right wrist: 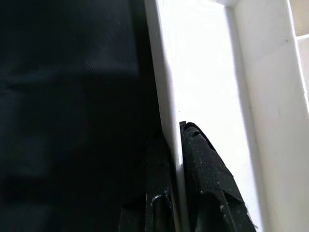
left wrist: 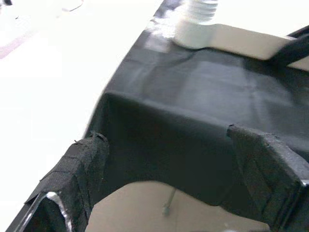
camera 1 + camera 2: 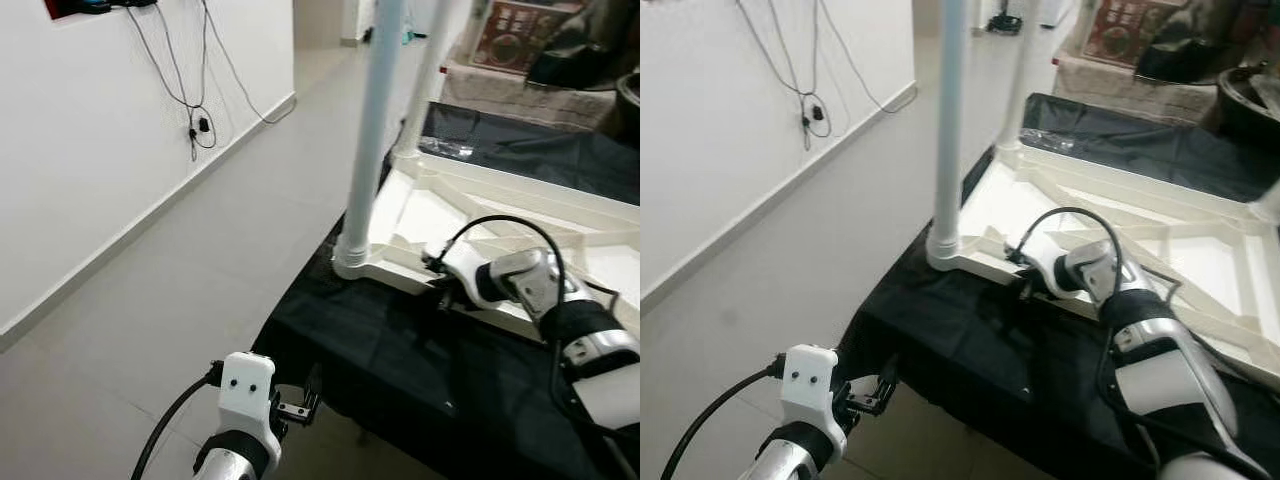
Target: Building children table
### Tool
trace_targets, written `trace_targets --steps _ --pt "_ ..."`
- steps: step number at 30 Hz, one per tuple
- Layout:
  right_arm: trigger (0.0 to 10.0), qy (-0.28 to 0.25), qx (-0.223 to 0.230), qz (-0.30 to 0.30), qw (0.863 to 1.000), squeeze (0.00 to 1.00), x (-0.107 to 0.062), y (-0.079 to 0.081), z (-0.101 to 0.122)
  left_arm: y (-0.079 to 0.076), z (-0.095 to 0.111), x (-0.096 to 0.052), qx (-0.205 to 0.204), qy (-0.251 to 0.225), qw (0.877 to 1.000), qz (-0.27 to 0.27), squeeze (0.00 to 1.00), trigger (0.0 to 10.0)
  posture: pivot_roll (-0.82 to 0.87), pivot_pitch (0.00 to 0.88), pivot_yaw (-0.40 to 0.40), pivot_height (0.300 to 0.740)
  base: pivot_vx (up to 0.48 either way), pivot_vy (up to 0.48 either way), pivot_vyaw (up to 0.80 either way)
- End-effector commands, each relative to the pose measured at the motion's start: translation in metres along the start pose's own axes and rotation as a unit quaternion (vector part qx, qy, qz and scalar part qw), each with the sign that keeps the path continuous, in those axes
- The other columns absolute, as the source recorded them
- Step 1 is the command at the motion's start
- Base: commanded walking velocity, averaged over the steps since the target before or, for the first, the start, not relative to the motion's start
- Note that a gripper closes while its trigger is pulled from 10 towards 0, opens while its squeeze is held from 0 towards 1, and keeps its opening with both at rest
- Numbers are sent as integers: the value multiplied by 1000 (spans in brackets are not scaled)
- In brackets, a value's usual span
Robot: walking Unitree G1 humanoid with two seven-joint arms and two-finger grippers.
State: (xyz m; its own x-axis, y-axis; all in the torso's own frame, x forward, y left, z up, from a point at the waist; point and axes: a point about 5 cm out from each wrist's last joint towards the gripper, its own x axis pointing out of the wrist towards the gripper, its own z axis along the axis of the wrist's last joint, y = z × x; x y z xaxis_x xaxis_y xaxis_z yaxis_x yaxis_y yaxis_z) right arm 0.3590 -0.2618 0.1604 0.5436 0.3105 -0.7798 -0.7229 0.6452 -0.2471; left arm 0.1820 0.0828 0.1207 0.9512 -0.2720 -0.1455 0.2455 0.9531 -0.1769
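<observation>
White tabletop [image 3: 1200,260] lies upside down on a desk [image 3: 970,340] covered in black cloth, white legs [image 3: 948,130] already standing upright in its near and far left corner sockets. Right gripper [image 1: 176,159] pinches the tabletop's near rim, one finger each side of the thin edge. Left gripper [image 2: 169,164] is spread wide and empty, low off the desk's corner. Step looks like steadying or shifting the tabletop; next probably calls for fetching another leg with the left.

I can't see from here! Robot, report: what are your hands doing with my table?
Right gripper shut on table top rim. Left gripper open, hovering off the black cloth corner. At least two white legs standing upright in their corner sockets. Nothing blocking.
</observation>
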Motion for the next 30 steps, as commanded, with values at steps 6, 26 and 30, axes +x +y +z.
trace_targets --steps 6,26,30 --pt "0 103 17 15 994 0 -29 -7 -47 -6 -5 -1 -11 16 1000 -10 0 10000 -71 154 -18 740 0 0 0" --pt "10000 164 -40 86 982 0 -40 4 -77 -5 -5 0 -8 16 1000 -8 0 10000 -74 158 -17 740 0 0 0" --pt "10000 162 -42 89 982 0 -39 5 -77 -5 -5 0 -8 16 1000 -8 0 10000 -74 158 -17 740 0 0 0"
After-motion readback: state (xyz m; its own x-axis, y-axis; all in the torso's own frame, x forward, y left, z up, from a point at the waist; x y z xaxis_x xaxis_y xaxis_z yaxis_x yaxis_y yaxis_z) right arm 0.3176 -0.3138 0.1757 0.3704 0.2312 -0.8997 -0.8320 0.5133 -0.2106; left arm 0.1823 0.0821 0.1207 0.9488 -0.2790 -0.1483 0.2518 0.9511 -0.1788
